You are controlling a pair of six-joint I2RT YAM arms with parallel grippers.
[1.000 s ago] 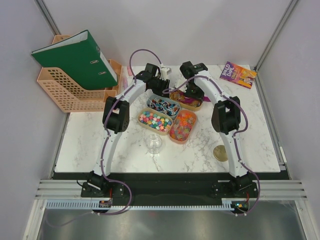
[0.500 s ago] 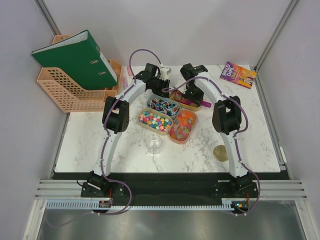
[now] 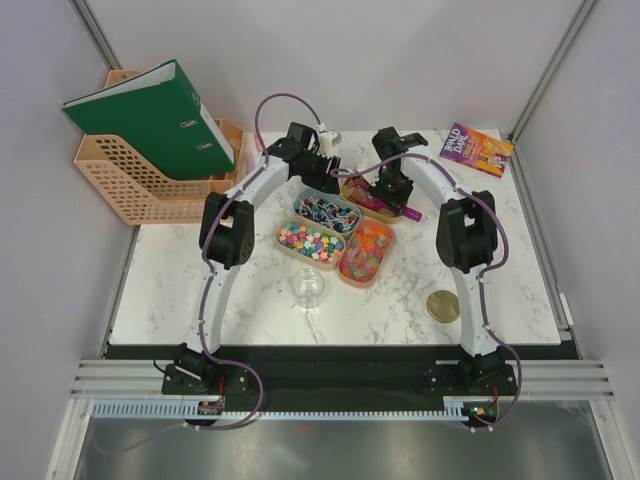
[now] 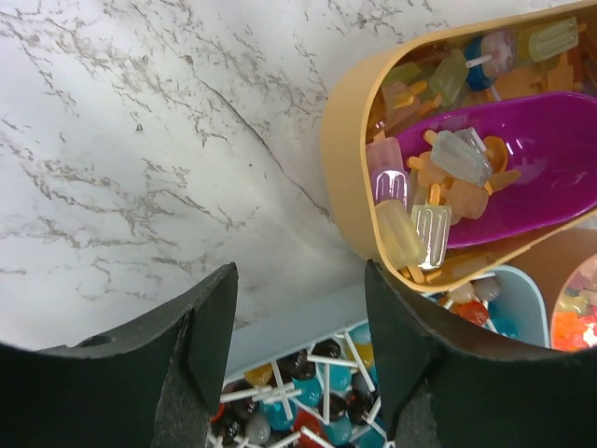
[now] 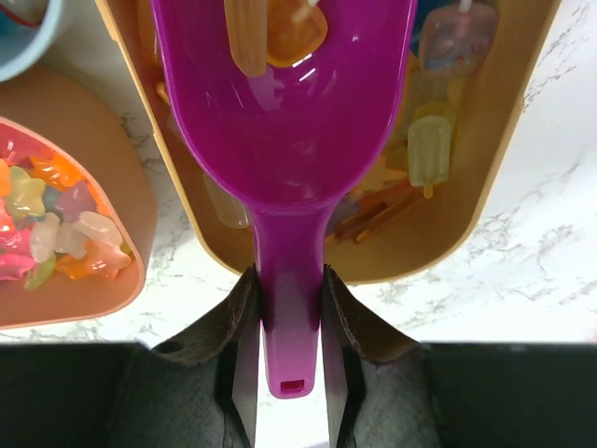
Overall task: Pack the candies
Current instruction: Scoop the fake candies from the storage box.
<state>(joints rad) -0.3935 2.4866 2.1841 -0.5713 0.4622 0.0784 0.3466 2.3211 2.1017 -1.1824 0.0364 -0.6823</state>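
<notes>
My right gripper [image 5: 289, 308] is shut on the handle of a purple scoop [image 5: 289, 112]. The scoop's bowl lies in the far tan tray [image 5: 485, 187] among ice-lolly-shaped candies [image 5: 431, 149], with several of them in it. From above, the scoop [image 3: 388, 204] and right gripper [image 3: 398, 190] sit at the back of the tray cluster. My left gripper [image 4: 300, 317] is open and empty over the far rim of the blue tray [image 4: 308, 322] of lollipop candies [image 4: 326, 392]. Multicoloured candies [image 3: 310, 240] and orange-red gummies [image 3: 366, 250] fill the two nearer trays.
A clear glass jar [image 3: 308, 287] stands in front of the trays. A round gold lid [image 3: 442, 306] lies by the right arm. A book [image 3: 476, 150] lies at the back right, and a green binder [image 3: 150, 115] rests on peach file trays [image 3: 140, 185] at the back left.
The left gripper's jaws have spread wider. The right arm has shifted slightly, turning the scoop with it; its handle still sticks out past the tan tray.
</notes>
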